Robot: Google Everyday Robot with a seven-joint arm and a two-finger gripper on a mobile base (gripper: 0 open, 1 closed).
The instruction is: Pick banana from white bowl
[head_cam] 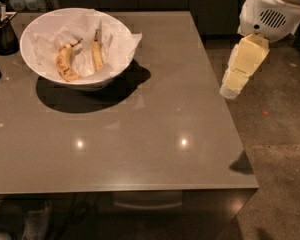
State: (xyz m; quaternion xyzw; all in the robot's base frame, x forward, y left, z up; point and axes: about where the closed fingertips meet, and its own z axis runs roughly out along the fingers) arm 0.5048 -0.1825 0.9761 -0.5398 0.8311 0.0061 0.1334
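Observation:
The white bowl (pixel 121 60) stands at the table's far left, lined with crumpled white paper. Two bananas lie in it. The banana (pixel 97 55) is the slim, nearly straight one on the right, with its long dark stem pointing away from me. A thicker, curved, brown-speckled banana (pixel 65 64) lies to its left. My gripper (pixel 231 90) hangs off the table's right edge, pointing down and left, well to the right of the bowl. It holds nothing that I can see.
The grey table (pixel 140 129) has its right edge just under the gripper. A dark container with utensils (pixel 2 31) stands at the far left beside the bowl. The arm's white housing (pixel 272 9) is at the top right. Speckled floor (pixel 280 149) lies to the right.

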